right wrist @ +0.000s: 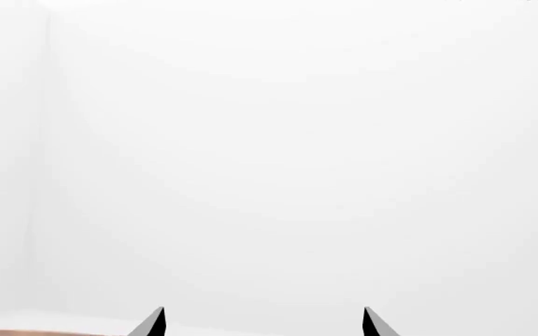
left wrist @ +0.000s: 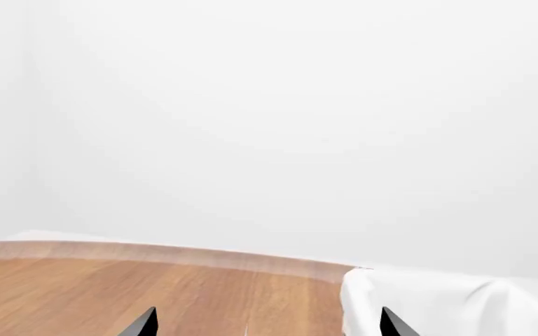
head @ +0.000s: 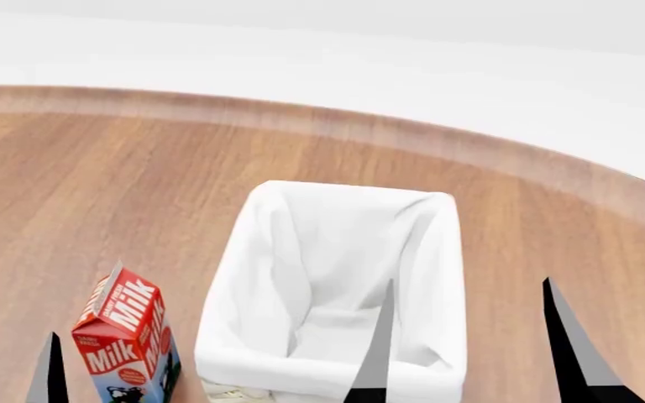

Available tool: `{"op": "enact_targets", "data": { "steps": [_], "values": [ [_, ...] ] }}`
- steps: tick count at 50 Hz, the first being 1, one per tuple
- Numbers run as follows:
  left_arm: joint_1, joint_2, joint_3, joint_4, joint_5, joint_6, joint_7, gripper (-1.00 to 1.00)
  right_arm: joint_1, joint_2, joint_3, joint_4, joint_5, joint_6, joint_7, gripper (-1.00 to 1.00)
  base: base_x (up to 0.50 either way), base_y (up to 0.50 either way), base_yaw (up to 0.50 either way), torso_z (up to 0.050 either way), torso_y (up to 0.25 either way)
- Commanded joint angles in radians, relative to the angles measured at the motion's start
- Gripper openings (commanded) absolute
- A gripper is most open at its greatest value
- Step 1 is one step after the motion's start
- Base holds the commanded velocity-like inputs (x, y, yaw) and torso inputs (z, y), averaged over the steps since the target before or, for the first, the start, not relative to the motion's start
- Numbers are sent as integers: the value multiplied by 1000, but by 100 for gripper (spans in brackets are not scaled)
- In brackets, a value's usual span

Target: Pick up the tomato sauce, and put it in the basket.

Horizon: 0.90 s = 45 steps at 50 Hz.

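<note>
Tomato sauce can isn't visible in any view, so can't say where it sits. Basket (head: 440, 252) stands mid-bench in the head view, white cloth liner folded over the rim, inside looks bare as far as the liner shows; a bit of woven wicker peeks out at its near corner. Milk carton (head: 127, 344), red w/ white lettering, stands upright just beside the basket's left wall, on the wooden bench (head: 98, 185). Right claw (head: 469, 344): two dark fingertips spread wide, released, nothing between them, one tip overlapping the basket's near right part. Left claw (left wrist: 267, 323) also spread apart and not holding anything per its wrist view, w/ the liner corner near one tip; head view shows only one left tip, by the carton.
</note>
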<state>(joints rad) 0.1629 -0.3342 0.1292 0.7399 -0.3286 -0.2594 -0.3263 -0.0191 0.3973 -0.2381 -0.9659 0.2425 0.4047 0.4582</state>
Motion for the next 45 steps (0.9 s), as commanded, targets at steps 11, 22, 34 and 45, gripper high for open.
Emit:
{"op": "enact_targets", "data": {
  "steps": [11, 22, 34, 45],
  "values": [
    [-3, 11, -30, 4, -45, -3, 35, 100, -1, -9, 17, 11, -11, -29, -12, 100, 0, 0, 0, 47, 16],
    [2, 8, -28, -3, -54, 12, 40, 100, 1, -2, 11, 10, -8, -30, -5, 100, 0, 0, 0, 47, 15],
    [-2, -1, -24, 8, -53, 1, 31, 100, 5, 6, 14, 0, -1, -23, 8, 100, 0, 0, 0, 47, 14],
    [-6, -14, -3, 5, -28, 0, 32, 100, 6, 14, 11, 7, 3, -34, 13, 100, 0, 0, 0, 47, -93]
  ]
}}
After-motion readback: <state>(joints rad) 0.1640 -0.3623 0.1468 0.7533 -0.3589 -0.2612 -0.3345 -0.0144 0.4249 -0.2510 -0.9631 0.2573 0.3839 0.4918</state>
